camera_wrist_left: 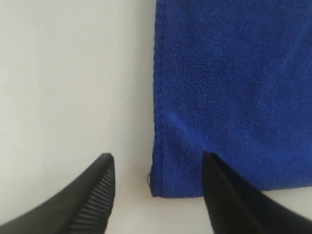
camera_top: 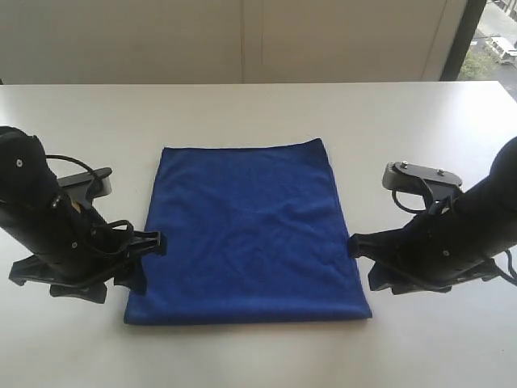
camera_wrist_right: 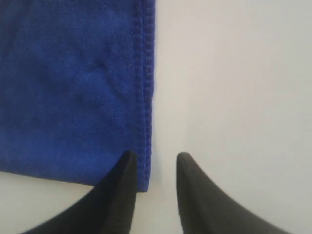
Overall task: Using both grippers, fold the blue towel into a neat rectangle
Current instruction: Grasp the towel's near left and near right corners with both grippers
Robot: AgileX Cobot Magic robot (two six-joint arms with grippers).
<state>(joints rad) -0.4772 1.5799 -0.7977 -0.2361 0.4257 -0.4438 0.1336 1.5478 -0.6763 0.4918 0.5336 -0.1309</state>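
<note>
The blue towel (camera_top: pixel 250 230) lies flat on the white table (camera_top: pixel 258 113) as a smooth rectangle, its hems straight. My left gripper (camera_top: pixel 155 243) is low at the towel's left edge, near the front corner. In the left wrist view the towel (camera_wrist_left: pixel 234 87) has that corner between the open jaws of the gripper (camera_wrist_left: pixel 156 156), one finger over the cloth and one over bare table. My right gripper (camera_top: pixel 354 245) is at the right edge. In the right wrist view the gripper (camera_wrist_right: pixel 156 154) is open astride the hem of the towel (camera_wrist_right: pixel 73 83), holding nothing.
Both black arms (camera_top: pixel 48 226) (camera_top: pixel 460 234) hover low over the table on either side of the cloth. Bare white tabletop surrounds the towel. A pale wall (camera_top: pixel 242 40) runs behind the table's far edge, with a window strip (camera_top: pixel 493 40) at the far right.
</note>
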